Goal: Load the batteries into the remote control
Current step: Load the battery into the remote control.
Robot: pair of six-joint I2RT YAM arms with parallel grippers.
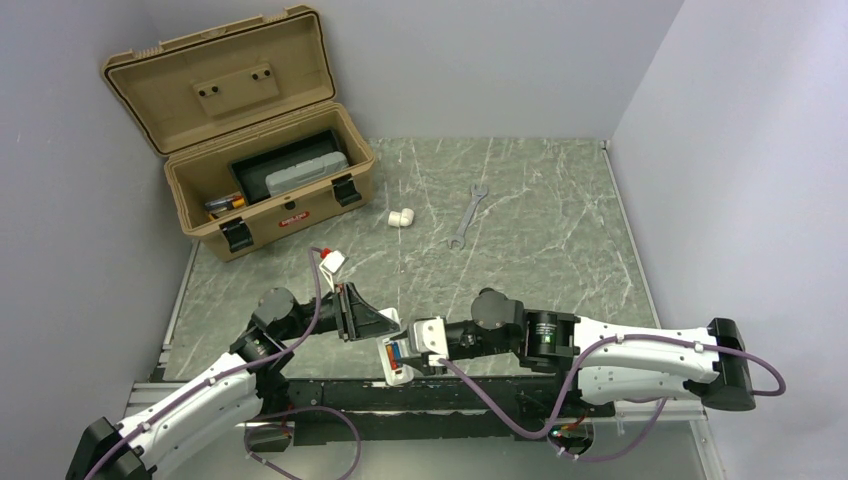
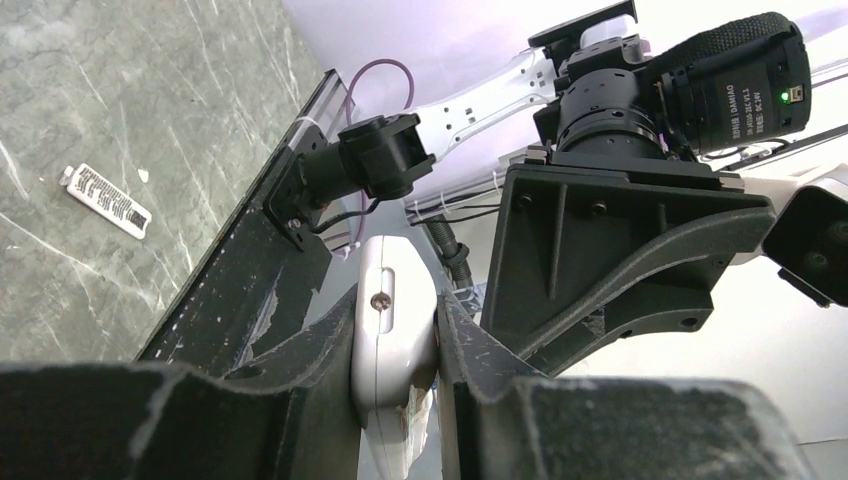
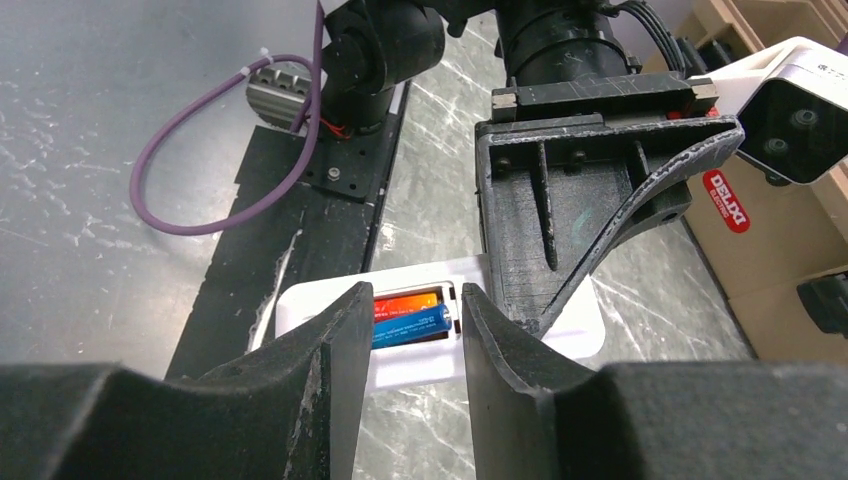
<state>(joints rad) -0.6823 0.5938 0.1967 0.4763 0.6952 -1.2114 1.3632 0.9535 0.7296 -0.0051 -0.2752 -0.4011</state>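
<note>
Top view: the slim white plastic remote control (image 1: 392, 368) sits near the table's (image 1: 540, 220) front edge. Left wrist view: the left gripper (image 2: 395, 380) clamps the remote control (image 2: 393, 330). Right wrist view: the right gripper (image 3: 415, 300), narrowly parted and holding nothing, straddles 2 cylindrical batteries (image 3: 405, 322), orange and blue, in the recess.

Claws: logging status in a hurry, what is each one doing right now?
Left claw: closed on the remote control.
Right claw: slightly apart, straddling the batteries; grip cannot be told.
</note>
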